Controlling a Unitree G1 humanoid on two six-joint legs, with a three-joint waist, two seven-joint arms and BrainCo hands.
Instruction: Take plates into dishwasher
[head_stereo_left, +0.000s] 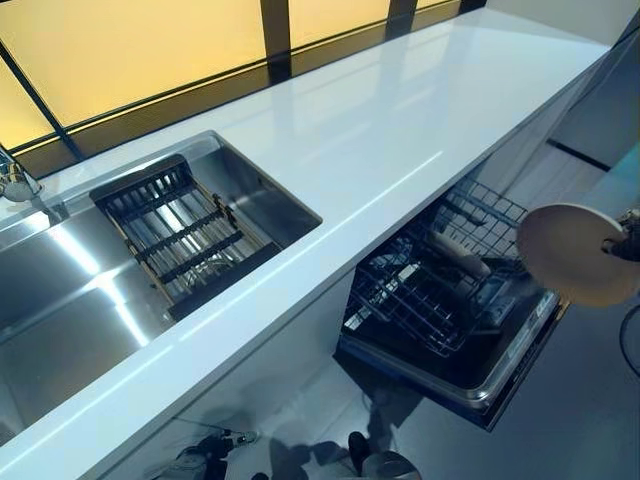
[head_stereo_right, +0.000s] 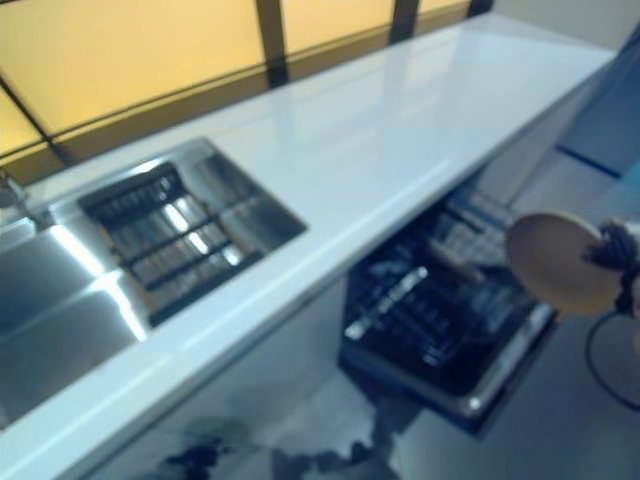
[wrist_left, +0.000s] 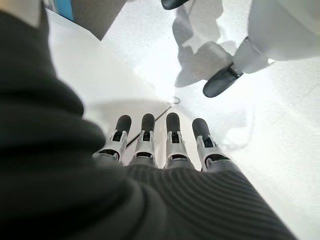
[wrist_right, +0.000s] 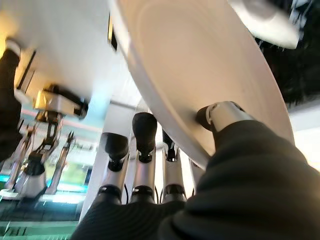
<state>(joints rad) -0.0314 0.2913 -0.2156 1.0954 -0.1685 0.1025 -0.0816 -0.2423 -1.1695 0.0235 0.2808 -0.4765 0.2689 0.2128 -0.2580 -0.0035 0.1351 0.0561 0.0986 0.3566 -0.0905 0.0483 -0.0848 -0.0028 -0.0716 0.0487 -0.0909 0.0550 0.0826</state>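
A cream round plate (head_stereo_left: 570, 250) hangs on edge at the right, above the outer end of the pulled-out dishwasher rack (head_stereo_left: 430, 290). My right hand (head_stereo_left: 628, 243) is shut on its rim: in the right wrist view the thumb (wrist_right: 220, 112) presses one face of the plate (wrist_right: 200, 75) and the fingers (wrist_right: 145, 135) lie behind the other. The dishwasher door (head_stereo_left: 505, 385) is folded down under the counter. My left hand (wrist_left: 150, 145) shows in its wrist view, fingers straight, holding nothing, pointing at the pale floor.
A long white counter (head_stereo_left: 400, 130) runs above the dishwasher. A steel sink (head_stereo_left: 60, 300) at the left holds a dark slatted drying rack (head_stereo_left: 180, 230). A tap (head_stereo_left: 15, 180) stands at its far left. A pale long item (head_stereo_left: 460, 255) lies in the dishwasher rack.
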